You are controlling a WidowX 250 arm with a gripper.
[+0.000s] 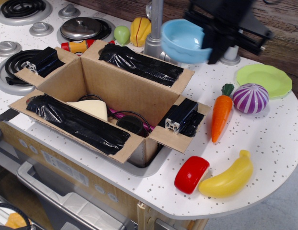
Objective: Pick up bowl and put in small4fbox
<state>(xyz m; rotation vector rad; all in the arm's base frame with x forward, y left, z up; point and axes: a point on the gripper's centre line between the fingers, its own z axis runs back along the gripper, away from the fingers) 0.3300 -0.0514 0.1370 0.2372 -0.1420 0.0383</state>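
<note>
My black gripper (pixel 211 44) is shut on the rim of the light blue bowl (pixel 181 40) and holds it in the air, tilted, above the far right flap of the small4fbox (pixel 110 96). The box is a large brown cardboard box standing open, with black tape or blocks on its four flaps. Inside it lie a cream wedge (pixel 91 108) and dark cables. The bowl hides part of the grey faucet (pixel 155 28).
A carrot (pixel 220 115), a purple striped onion (pixel 250 98) and a lime-green plate (pixel 264 80) lie right of the box. A red toy (pixel 192 174) and a banana (pixel 228 178) lie at the front right. Stove burners and a pot lid (pixel 81 28) are at the back left.
</note>
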